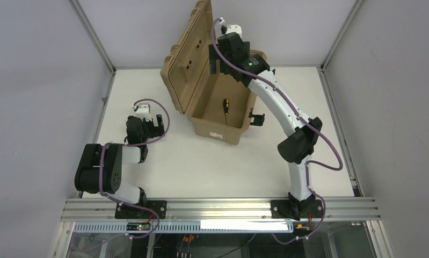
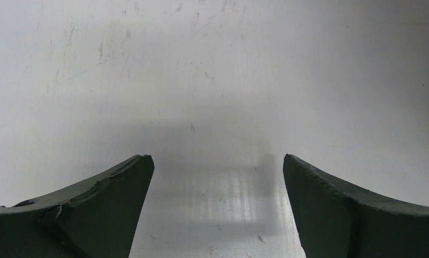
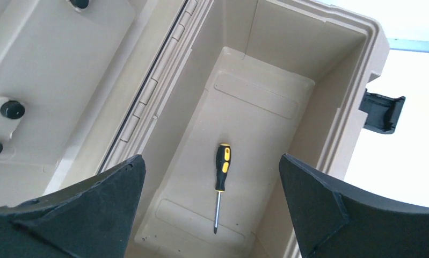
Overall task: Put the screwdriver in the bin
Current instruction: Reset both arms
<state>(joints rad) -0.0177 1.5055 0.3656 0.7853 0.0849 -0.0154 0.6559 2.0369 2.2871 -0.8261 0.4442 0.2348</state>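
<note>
Right wrist view: my right gripper (image 3: 211, 161), wide and empty, hangs above the bin (image 3: 308, 43); screwdriver (image 3: 222, 169) lies inside, handle twelve, tip six o'clock.

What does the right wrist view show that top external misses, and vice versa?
Right wrist only: hinge knuckles. Top external only: the left gripper over the table, apart from the bin, and the bin's label. Both: the screwdriver lying on the bin's floor, lid open.
</note>
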